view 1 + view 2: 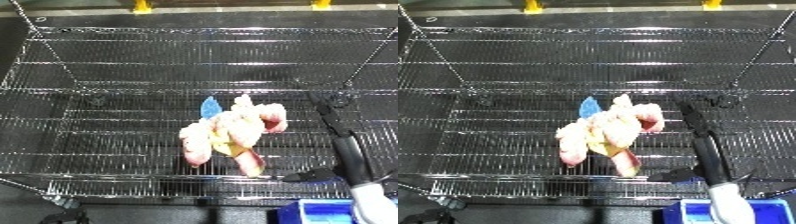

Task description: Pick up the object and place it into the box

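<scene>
Inside the wire-mesh bin (80,90), on its floor near the front wall and slightly right of centre, lies a plush toy (233,134) in pink, cream and yellow with a small blue part at its far edge. It rests alone, touched by nothing. Just right of the toy, the right hand (698,132) reaches in over the near rim, its black fingers extended straight toward the far side and holding nothing. At the near right edge, a blue object (704,212) is partly visible.
</scene>
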Motion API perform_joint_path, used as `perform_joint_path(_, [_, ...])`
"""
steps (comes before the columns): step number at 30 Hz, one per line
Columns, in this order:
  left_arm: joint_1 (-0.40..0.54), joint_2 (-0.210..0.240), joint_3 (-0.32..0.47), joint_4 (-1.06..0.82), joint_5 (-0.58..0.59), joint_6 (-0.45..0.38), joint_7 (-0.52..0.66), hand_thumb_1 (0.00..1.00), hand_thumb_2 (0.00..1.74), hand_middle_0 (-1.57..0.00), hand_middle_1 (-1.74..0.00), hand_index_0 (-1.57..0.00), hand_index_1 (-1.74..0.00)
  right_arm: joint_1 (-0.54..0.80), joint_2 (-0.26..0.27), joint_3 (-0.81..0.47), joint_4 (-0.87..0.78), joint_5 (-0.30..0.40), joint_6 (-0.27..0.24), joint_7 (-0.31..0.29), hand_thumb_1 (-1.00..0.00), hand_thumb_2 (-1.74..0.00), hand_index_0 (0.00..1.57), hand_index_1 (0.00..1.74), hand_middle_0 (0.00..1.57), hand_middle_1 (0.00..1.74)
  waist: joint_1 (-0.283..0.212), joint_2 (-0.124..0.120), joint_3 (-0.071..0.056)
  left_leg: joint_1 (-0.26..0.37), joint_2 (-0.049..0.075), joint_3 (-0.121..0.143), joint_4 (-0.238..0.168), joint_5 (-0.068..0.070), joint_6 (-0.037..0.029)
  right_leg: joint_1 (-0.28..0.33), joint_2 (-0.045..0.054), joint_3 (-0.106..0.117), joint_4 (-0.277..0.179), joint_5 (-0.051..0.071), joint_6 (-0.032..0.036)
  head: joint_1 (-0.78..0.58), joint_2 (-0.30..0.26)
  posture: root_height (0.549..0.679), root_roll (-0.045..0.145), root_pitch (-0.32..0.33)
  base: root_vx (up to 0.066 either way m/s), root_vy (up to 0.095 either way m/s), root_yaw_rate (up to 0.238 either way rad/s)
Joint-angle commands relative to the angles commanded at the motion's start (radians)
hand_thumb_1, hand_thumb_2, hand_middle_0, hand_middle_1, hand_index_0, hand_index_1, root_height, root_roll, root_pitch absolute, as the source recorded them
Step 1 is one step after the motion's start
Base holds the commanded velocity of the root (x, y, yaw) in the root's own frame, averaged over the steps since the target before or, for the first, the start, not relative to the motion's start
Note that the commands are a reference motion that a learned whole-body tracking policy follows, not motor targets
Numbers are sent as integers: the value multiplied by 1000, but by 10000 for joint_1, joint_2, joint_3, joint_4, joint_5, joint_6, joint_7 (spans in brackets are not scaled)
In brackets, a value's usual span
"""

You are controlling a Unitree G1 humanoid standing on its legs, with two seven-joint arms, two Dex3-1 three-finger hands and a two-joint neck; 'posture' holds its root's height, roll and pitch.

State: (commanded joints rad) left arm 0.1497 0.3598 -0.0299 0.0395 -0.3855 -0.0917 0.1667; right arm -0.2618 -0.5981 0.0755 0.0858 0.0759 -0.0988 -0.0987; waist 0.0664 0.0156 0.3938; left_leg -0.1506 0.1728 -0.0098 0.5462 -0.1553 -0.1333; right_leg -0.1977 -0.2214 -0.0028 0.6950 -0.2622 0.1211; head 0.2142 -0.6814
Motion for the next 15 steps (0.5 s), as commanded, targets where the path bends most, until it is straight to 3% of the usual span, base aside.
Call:
perform_joint_path(7, [120,423,-458,-42,-215,-132,-110,1000,1740,-1570,-1740,-1570,-1740,-2307,-1464,1772,1311,-570,187,297,0,0,0,0,0,0,457,82,88,-220,-59,-115,148,23,-24,-215,-38,-17,113,90,13,471,123,640,49,-172,6,0,39])
perform_joint_path(15, [-26,684,-736,15,-400,-358,-80,1000,1740,-1570,-1740,-1570,-1740,-4682,-2065,3777,2985,-1127,283,604,0,0,0,0,0,0,832,192,372,-724,-158,-292,375,55,-32,-632,-66,-45,214,215,25,942,303,639,43,-147,-10,8,24])
